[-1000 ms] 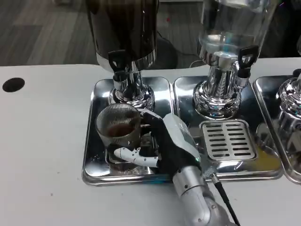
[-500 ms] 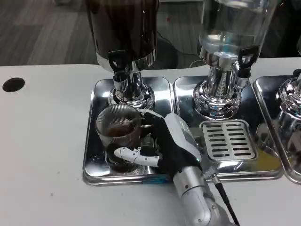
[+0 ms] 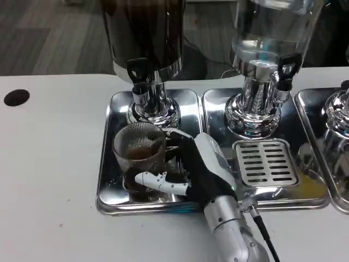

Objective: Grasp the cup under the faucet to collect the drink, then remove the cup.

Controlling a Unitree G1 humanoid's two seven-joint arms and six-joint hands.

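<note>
Ribbed glass, the cup sat gripped in your right hand beneath the faucet, some drink collected; next, I judged, lift it away level

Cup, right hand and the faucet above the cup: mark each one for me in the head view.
cup [image 3: 137, 146]: head view, on its ribbed glass wall.
right hand [image 3: 204, 166]: head view, on the white back, fingers around the cup.
faucet [image 3: 139, 82]: head view, on the black tap handle and spout of the dark dispenser.
</note>
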